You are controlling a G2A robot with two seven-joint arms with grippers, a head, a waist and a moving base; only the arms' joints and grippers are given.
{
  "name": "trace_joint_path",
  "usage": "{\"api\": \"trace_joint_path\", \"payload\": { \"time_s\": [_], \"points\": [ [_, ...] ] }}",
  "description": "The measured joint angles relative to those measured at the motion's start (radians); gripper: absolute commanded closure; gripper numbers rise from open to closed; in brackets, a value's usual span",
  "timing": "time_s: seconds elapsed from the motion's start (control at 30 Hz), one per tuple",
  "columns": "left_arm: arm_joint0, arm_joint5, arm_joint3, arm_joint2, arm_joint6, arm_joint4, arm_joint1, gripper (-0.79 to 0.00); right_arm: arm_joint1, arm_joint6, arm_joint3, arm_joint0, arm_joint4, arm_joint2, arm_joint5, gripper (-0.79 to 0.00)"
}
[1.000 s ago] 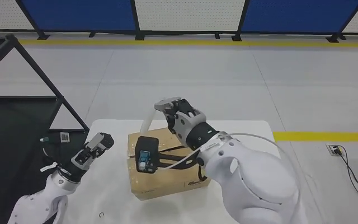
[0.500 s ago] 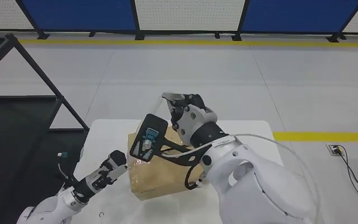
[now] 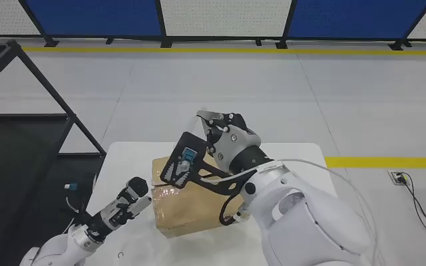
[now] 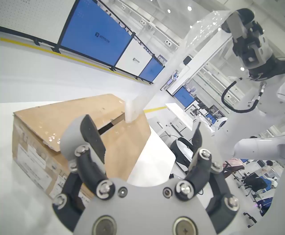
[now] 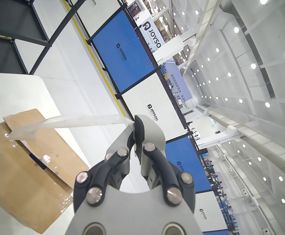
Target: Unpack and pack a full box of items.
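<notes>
A brown cardboard box [image 3: 190,209] sits on the white table [image 3: 293,154]. A clear strip of tape [image 5: 78,121] is peeled off its top seam and stretches up to my right gripper [image 5: 134,125], which is shut on the strip's end. In the top view that right gripper [image 3: 209,118] is above the box's far edge. My left gripper [image 4: 144,135] stands open with nothing between its fingers, low beside the box [image 4: 66,124] at its near left side. From there the tape [image 4: 169,66] rises from the seam to the right gripper [image 4: 236,17]. In the top view the left gripper [image 3: 137,189] is just left of the box.
A black metal rack [image 3: 40,86] stands off the table's left side. A small ring [image 3: 120,255] lies on the table near the front edge. Bare table surface lies to the right of the box and behind it.
The right gripper has lifted and shifted right, drawing the tape further off the box. The left arm has dropped toward the front and closed in on the box's left side.
</notes>
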Motion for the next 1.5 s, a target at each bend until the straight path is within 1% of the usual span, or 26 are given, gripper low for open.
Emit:
{"api": "trace_joint_path", "payload": {
  "time_s": [0.07,0.13,0.27,0.37,0.67,0.77,0.93,1.13,1.17,1.23,1.3,1.33,1.37,1.4,1.5],
  "points": [
    [-0.005,0.017,-0.004,0.011,0.018,0.013,-0.001,-0.785,-0.001,-0.004,-0.010,-0.015,0.009,0.010,0.018,0.000],
    [-0.013,0.013,-0.004,0.014,0.037,0.043,-0.002,-0.785,-0.003,-0.002,-0.020,-0.026,0.012,0.016,0.030,0.000],
    [-0.024,-0.039,0.007,0.031,0.109,0.184,-0.005,-0.785,-0.007,0.010,-0.041,-0.048,0.017,0.026,0.071,0.000],
    [-0.030,-0.079,0.034,0.063,0.171,0.276,-0.010,-0.785,-0.011,0.026,-0.048,-0.055,0.018,0.028,0.090,0.000],
    [-0.030,-0.080,0.038,0.067,0.175,0.280,-0.010,-0.785,-0.011,0.032,-0.046,-0.055,0.016,0.027,0.083,0.000],
    [-0.029,-0.071,0.025,0.069,0.180,0.305,-0.010,-0.785,-0.011,-0.007,-0.042,-0.087,0.019,0.037,0.107,0.000],
    [-0.031,-0.053,-0.008,0.096,0.269,0.512,-0.015,-0.785,-0.017,-0.013,-0.042,-0.105,0.053,0.053,0.144,0.000],
    [-0.035,-0.064,-0.016,0.145,0.420,0.785,-0.022,-0.779,-0.023,-0.013,-0.048,-0.103,0.105,0.064,0.149,0.000],
    [-0.037,-0.064,-0.015,0.151,0.441,0.818,-0.023,-0.708,-0.024,-0.014,-0.049,-0.102,0.111,0.064,0.148,0.000],
    [-0.042,-0.065,-0.008,0.168,0.488,0.878,-0.025,-0.646,-0.026,-0.012,-0.050,-0.100,0.114,0.063,0.146,0.000],
    [-0.049,-0.065,0.002,0.182,0.526,0.916,-0.027,-0.536,-0.028,-0.012,-0.051,-0.098,0.117,0.060,0.145,0.000],
    [-0.053,-0.061,0.007,0.187,0.539,0.927,-0.028,-0.505,-0.029,-0.013,-0.051,-0.098,0.119,0.059,0.145,0.000],
    [-0.059,-0.056,0.013,0.193,0.557,0.939,-0.029,-0.369,-0.030,-0.014,-0.051,-0.098,0.125,0.058,0.144,0.000],
    [-0.064,-0.054,0.019,0.198,0.570,0.944,-0.030,-0.348,-0.031,-0.014,-0.051,-0.098,0.128,0.059,0.143,0.000],
    [-0.080,-0.049,0.037,0.210,0.603,0.955,-0.033,-0.332,-0.032,-0.016,-0.054,-0.102,0.137,0.060,0.142,0.000]
  ]
}}
